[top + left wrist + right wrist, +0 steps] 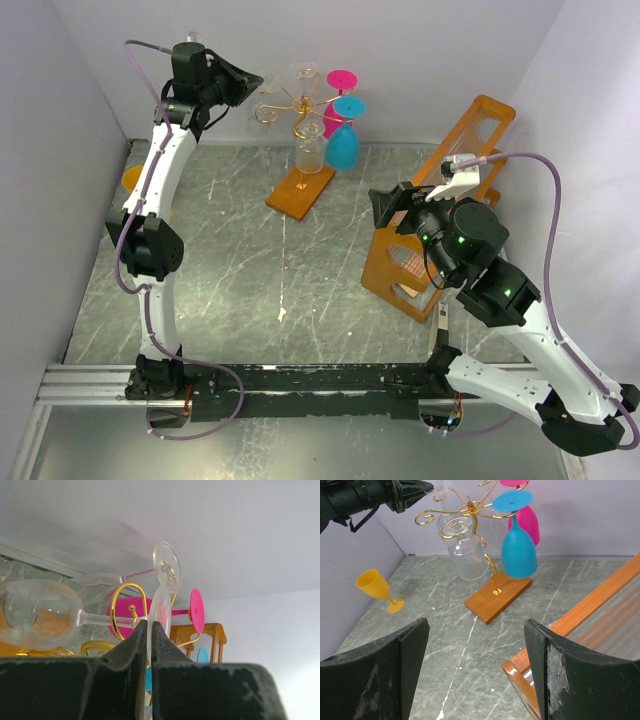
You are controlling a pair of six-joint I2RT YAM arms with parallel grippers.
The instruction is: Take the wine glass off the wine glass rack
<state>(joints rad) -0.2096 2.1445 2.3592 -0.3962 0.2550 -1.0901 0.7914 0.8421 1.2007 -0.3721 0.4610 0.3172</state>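
Left wrist cam has our left end effector [147, 626] clenched to a thin slit right at the foot of the clear wine glass [40, 612], and it appears to be pinching it. That glass hangs on the wine glass rack [300, 188] by the surface's far edge. Our right end effector [476, 625] sits released, well apart toward the right edge.
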